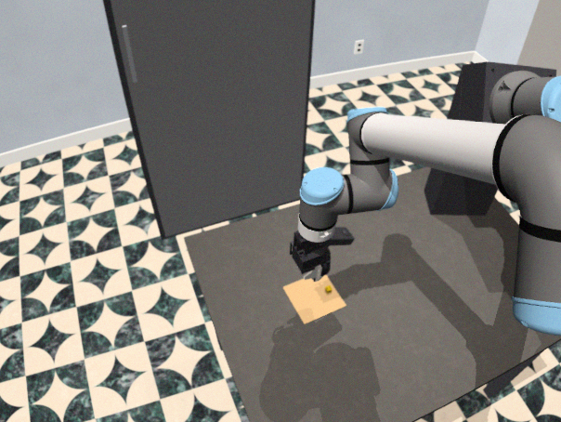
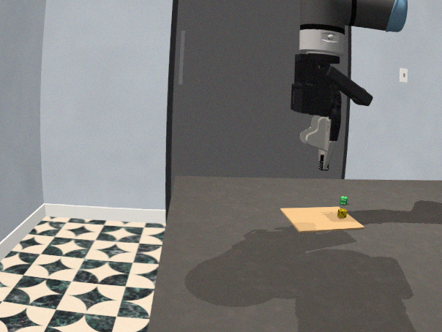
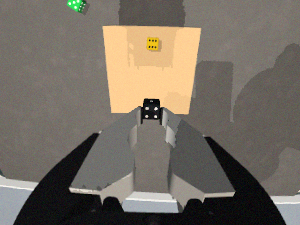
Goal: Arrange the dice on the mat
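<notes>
My gripper (image 3: 151, 108) is shut on a black die (image 3: 151, 110) with white pips and holds it well above the table, over the near edge of the tan mat (image 3: 151, 68). It also shows in the exterior view (image 2: 323, 166). A yellow die (image 3: 153, 43) sits flat on the mat with six on top; it also shows in the top view (image 1: 328, 289) and the exterior view (image 2: 342, 213). A green die (image 3: 76, 5) lies on the dark table just off the mat's corner; it also shows in the exterior view (image 2: 343, 200).
A tall dark cabinet (image 1: 211, 107) stands behind the table. The robot's own arm (image 1: 432, 139) reaches in from the right over the table. The table edge (image 2: 162, 252) drops to a tiled floor on the left.
</notes>
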